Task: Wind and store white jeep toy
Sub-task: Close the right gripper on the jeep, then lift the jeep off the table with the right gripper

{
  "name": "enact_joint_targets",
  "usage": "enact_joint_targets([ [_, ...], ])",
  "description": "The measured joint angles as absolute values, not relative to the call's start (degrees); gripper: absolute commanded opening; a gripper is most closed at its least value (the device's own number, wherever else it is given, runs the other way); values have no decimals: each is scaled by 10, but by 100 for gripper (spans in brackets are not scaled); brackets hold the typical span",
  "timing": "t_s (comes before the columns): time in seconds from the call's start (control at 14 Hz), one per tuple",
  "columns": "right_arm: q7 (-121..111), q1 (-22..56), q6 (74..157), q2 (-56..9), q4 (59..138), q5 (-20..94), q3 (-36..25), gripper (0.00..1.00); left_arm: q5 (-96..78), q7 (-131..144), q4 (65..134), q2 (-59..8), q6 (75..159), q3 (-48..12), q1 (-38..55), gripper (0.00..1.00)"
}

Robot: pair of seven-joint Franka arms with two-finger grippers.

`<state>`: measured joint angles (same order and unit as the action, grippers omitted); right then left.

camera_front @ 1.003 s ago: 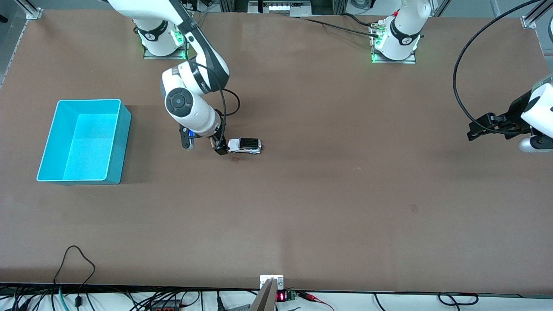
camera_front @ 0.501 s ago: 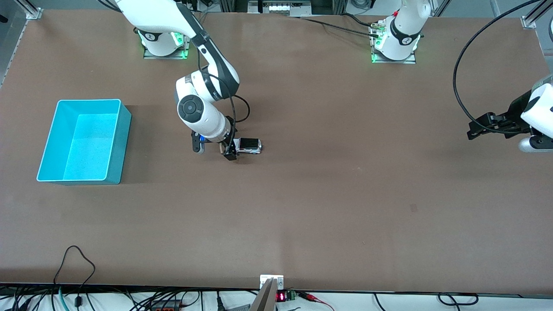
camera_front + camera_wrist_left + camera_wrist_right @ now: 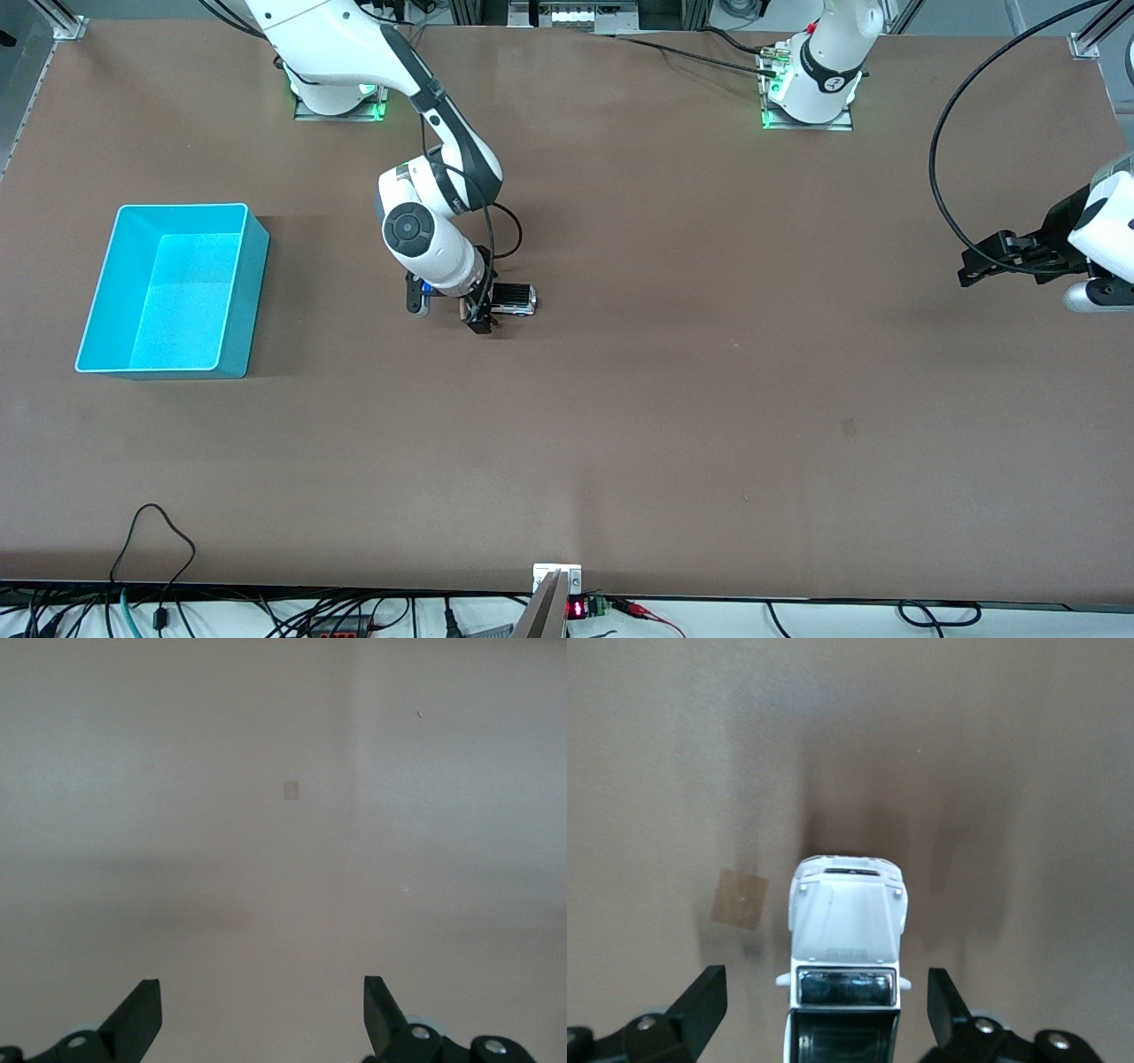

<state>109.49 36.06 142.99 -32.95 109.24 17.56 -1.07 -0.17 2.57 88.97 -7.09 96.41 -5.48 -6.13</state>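
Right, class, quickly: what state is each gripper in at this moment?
Left gripper: open, holding nothing, waiting over bare table at its own end.
Right gripper: open, straddling the white jeep toy, not yet gripping it.

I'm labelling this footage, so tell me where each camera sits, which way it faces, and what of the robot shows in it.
Front view: high across the table, facing both bases; both arms show.
Left wrist view: on the waiting left arm, facing bare table; open left gripper shows.
Right wrist view: looks down on the white jeep toy between the open right gripper fingers.
Shared: front and right wrist views both show the jeep.
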Motion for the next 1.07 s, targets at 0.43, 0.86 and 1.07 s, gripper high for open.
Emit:
enact_joint_targets([
  [0.43, 1102, 361, 1436, -336, 1092, 177, -4, 100, -2, 26, 890, -71, 964, -55, -61, 100],
  [0.86, 1102, 360, 1452, -347, 1092, 177, -1, 54, -2, 26, 890, -71, 964, -55, -61, 100],
  [1.07, 1102, 360, 1455, -348, 1091, 177, 4, 15, -2, 26, 890, -71, 964, -55, -61, 100],
])
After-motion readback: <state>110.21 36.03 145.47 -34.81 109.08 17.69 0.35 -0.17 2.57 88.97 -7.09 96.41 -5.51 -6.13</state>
